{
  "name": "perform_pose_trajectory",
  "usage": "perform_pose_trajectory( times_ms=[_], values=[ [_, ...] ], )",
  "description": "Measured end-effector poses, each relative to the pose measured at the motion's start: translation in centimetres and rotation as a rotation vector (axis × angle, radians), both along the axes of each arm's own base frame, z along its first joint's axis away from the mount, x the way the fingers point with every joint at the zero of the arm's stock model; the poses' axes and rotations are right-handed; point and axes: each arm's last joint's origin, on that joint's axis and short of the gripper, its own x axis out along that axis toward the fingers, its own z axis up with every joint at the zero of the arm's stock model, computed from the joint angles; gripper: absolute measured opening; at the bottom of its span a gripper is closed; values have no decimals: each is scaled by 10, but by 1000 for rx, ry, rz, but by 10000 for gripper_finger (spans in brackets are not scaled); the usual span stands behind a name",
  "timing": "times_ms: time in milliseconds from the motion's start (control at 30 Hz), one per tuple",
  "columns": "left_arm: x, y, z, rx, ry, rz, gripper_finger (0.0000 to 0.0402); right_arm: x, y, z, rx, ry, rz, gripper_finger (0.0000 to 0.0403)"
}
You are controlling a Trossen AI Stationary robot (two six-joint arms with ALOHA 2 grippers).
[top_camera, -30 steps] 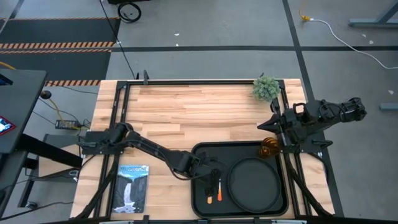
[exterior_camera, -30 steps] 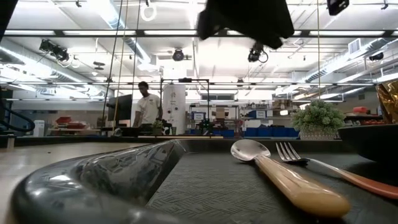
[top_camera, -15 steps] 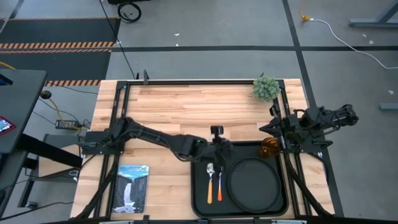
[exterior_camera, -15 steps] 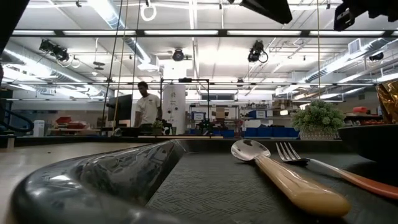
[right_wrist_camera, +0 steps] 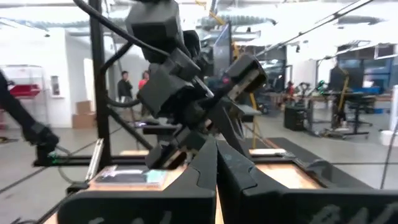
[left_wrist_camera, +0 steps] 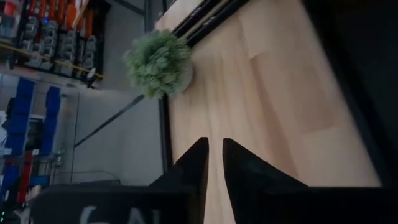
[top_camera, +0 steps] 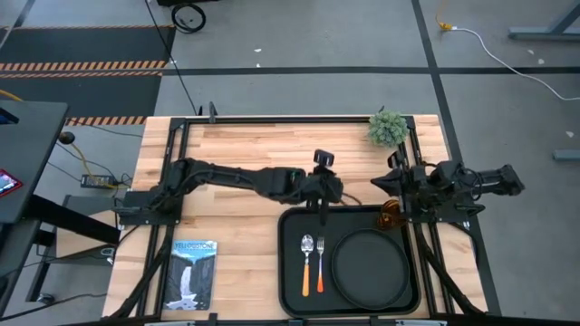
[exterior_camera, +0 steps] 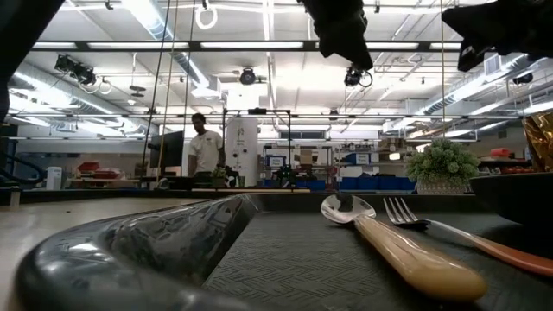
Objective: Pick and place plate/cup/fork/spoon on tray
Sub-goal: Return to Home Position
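The black tray (top_camera: pixel 292 272) lies at the table's near right. On it the round black plate (top_camera: pixel 369 269) lies flat at the right. The spoon (top_camera: pixel 306 263) and the fork (top_camera: pixel 320 257) lie side by side to its left, heads toward the far edge. The amber cup (top_camera: pixel 392 215) stands in the tray's far right corner. The low view shows the spoon (exterior_camera: pixel 380 238) and the fork (exterior_camera: pixel 449 229) flat on the tray floor. My left gripper (top_camera: pixel 322 205) hangs above the tray's far rim, empty, its fingers (left_wrist_camera: pixel 214 163) a narrow gap apart. My right gripper (top_camera: pixel 384 184) is shut (right_wrist_camera: pixel 216 165) and empty, beyond the cup.
A small green plant (top_camera: pixel 388 129) stands at the table's far right corner. A booklet (top_camera: pixel 194 273) lies at the near left. Bare wood stretches across the table's far half. A person (exterior_camera: pixel 205 147) stands in the room beyond the table.
My left gripper has risen from over the spoon and fork and gone toward the table's far edge, past the tray's far rim. The spoon and fork stay flat on the tray, now uncovered.
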Motion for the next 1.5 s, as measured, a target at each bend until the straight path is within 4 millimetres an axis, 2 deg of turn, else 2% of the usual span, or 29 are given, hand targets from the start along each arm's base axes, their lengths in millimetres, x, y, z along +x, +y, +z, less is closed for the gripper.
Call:
perform_pose_trajectory(
  times_ms=[167, 333, 500, 833, 1033, 1267, 1367, 1433, 1500],
  values=[
    [2, 8, 1, -2, -17, 17, 42, 0, -6, 0, -11, -4, -62, 2],
    [-2, -5, 5, 15, -8, -9, 31, 4, -12, -12, -24, -30, -104, 2],
    [-16, -12, 18, 8, 23, -21, 17, 5, -15, -22, -27, -65, -141, 7],
    [-39, 1, 22, -229, 129, 11, 6, 4, -19, -20, 21, -80, -246, 11],
    [-41, -4, 37, -317, 30, -9, 8, 4, -19, -20, 23, -89, -249, 12],
    [-40, -14, 38, -369, -22, -1, 8, 4, -19, -20, 23, -86, -249, 12],
    [-45, -17, 42, -399, -67, 93, 9, 4, -19, -19, 23, -87, -249, 12],
    [-58, -20, 50, -476, -116, 214, 9, 4, -19, -20, 23, -87, -248, 13],
    [-66, -25, 57, -505, -133, 240, 9, 4, -19, -19, 23, -87, -249, 14]
  ],
)
